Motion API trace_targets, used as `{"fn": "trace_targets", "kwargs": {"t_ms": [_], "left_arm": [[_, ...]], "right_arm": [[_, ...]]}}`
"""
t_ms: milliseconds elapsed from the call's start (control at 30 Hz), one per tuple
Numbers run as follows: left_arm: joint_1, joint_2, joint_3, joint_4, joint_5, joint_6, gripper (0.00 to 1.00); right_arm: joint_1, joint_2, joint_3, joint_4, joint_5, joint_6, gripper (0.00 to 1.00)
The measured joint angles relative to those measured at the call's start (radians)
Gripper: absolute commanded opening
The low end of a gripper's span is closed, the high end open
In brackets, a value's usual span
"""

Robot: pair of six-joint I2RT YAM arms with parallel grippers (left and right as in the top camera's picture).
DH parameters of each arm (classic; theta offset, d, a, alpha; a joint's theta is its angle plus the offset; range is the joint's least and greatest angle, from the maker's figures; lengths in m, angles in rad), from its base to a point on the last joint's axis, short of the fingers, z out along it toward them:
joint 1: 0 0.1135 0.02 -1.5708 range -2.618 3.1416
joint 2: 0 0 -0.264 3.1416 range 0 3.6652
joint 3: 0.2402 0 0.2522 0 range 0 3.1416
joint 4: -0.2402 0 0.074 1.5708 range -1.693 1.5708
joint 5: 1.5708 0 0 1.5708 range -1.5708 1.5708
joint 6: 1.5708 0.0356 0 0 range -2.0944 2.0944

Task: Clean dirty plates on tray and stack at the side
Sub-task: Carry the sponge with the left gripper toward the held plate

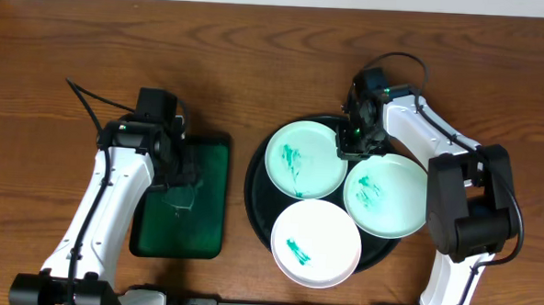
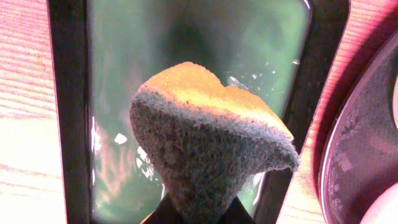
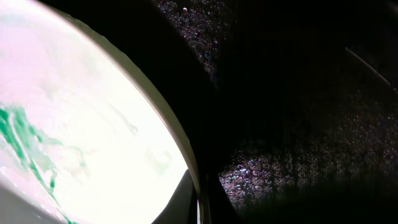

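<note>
Three plates with teal smears lie on the round black tray [image 1: 255, 193]: one at the upper left [image 1: 304, 158], one at the right [image 1: 387, 194], one at the front [image 1: 316, 244]. My right gripper [image 1: 353, 142] is at the upper-left plate's right rim. In the right wrist view it [image 3: 202, 199] is shut on that rim, with the smeared plate [image 3: 93, 124] to the left and the tray floor [image 3: 298, 93] to the right. My left gripper [image 1: 181, 171] hangs over the green tray, shut [image 2: 199, 214] on a yellow-and-grey sponge [image 2: 211, 137].
A rectangular dark-green tray [image 1: 206, 196] lies left of the round tray, wet and glossy in the left wrist view [image 2: 186, 37]. Bare wooden table surrounds both trays. Cables trail behind each arm.
</note>
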Motion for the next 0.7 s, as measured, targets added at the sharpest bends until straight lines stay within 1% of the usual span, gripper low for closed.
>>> {"fn": "trace_targets", "kwargs": {"t_ms": [100, 200, 300, 700], "left_arm": [[0.000, 0.000, 0.000, 0.047, 0.000, 0.000, 0.07], [-0.001, -0.007, 0.000, 0.138, 0.000, 0.000, 0.07], [-0.007, -0.042, 0.000, 0.185, 0.000, 0.000, 0.07], [-0.040, -0.384, 0.000, 0.199, -0.091, -0.008, 0.07]], "right_arm": [[0.000, 0.000, 0.000, 0.001, 0.000, 0.000, 0.01], [0.000, 0.000, 0.000, 0.002, 0.000, -0.003, 0.01], [0.000, 0.000, 0.000, 0.002, 0.000, -0.004, 0.01], [0.000, 0.000, 0.000, 0.000, 0.000, -0.004, 0.01]]}}
